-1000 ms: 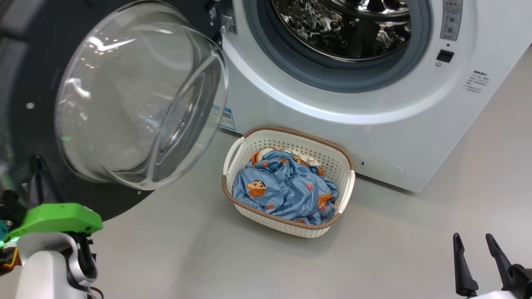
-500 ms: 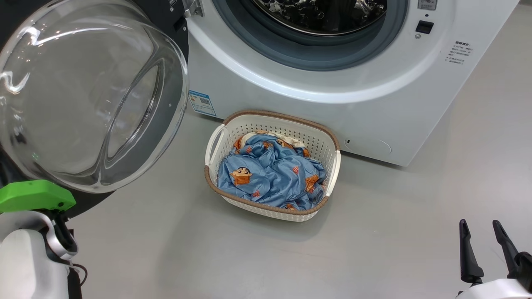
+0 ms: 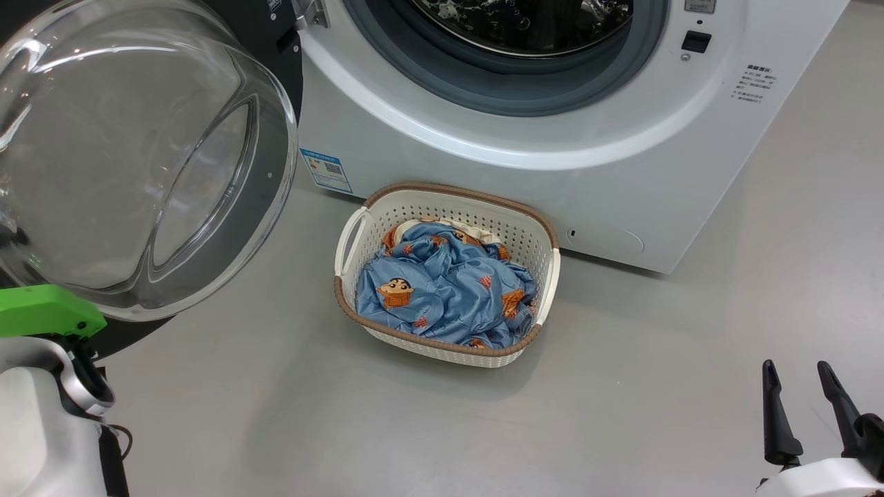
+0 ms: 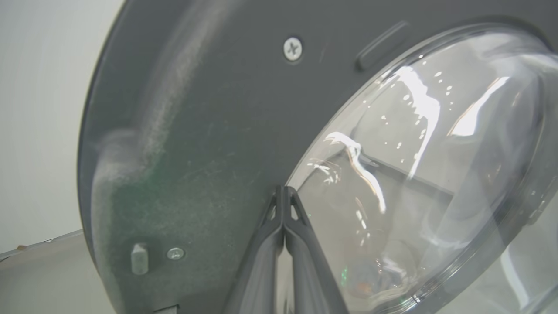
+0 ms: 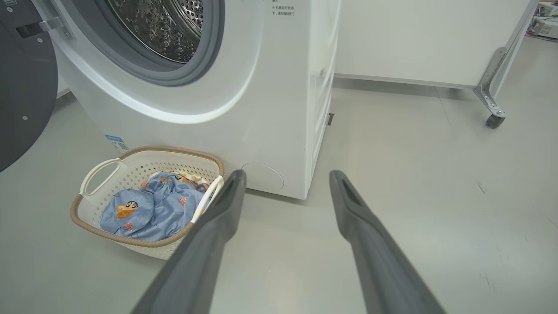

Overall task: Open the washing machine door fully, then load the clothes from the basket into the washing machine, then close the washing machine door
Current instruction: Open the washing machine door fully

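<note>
while the washing machine door (image 3: 138, 159) stands swung wide open at the left side of the washing machine (image 3: 483, 172), its clear glass bowl bulging out toward the head camera, the left gripper (image 4: 284, 192) is clenched on nothing. its two dark fingers are pressed tip to tip at the seam where the door's dark inner rim meets the glass; whether the tips actually touch the door i cannot tell. in the head view that arm's green housing (image 3: 41, 310) and pale forearm (image 3: 34, 428) sit below the door's lower edge.

the machine's mouth is uncovered, a grey rubber gasket (image 3: 511, 96) ringing the shiny dimpled steel drum (image 3: 525, 27).

the basket (image 3: 449, 197) stands on the grey floor (image 3: 621, 386) just beside the foot of the machine's front, below the mouth and just right of the blue qr sticker (image 3: 326, 169). the clothes (image 3: 442, 297) lie crumpled inside it, a cartoon boy figure facing up near the basket's front left corner.

the right gripper (image 3: 795, 366) is released, fingers spread, over bare floor well apart from the basket.
</note>
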`<state>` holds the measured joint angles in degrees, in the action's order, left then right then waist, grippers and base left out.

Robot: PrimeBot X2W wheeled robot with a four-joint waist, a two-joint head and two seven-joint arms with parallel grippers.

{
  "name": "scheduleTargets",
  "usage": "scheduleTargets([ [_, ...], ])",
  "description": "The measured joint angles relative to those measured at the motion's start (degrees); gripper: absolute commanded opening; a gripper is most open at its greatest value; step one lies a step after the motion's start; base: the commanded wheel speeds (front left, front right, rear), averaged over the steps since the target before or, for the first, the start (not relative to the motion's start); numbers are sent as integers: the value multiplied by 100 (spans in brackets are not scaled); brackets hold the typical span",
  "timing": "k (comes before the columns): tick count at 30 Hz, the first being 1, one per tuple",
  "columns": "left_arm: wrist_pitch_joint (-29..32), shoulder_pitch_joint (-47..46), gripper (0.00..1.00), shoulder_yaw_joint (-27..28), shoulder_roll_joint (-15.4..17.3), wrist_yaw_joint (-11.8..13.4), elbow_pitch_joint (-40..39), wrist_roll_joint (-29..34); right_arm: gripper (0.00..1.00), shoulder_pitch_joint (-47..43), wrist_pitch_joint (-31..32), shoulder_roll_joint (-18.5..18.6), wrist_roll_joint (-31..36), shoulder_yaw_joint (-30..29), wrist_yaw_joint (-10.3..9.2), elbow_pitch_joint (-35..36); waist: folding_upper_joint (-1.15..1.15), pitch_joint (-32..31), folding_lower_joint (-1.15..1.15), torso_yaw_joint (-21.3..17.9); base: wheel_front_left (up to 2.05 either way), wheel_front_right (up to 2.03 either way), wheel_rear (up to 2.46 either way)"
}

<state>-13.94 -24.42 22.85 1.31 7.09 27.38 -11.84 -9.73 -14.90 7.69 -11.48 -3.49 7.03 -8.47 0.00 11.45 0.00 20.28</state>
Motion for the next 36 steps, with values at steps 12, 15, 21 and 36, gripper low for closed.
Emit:
scheduleTargets([
  [12,-51,-148,0,-60,-12,0,33,31,100,13,0,-45,-12,-103,0,-79,0,-238,0,95,0,0,0],
  [15,-51,-142,0,-97,-15,0,-105,31,100,11,0,-54,-13,-101,0,-87,0,-324,0,141,0,0,0],
  [21,-52,-51,29,-177,-16,-104,-639,21,100,10,0,-86,-13,19,0,-108,0,-484,0,186,0,0,0],
  [36,-59,594,100,-801,-18,-810,-2251,-166,100,7,0,-116,-8,160,0,-81,0,-649,0,-278,0,0,0],
])
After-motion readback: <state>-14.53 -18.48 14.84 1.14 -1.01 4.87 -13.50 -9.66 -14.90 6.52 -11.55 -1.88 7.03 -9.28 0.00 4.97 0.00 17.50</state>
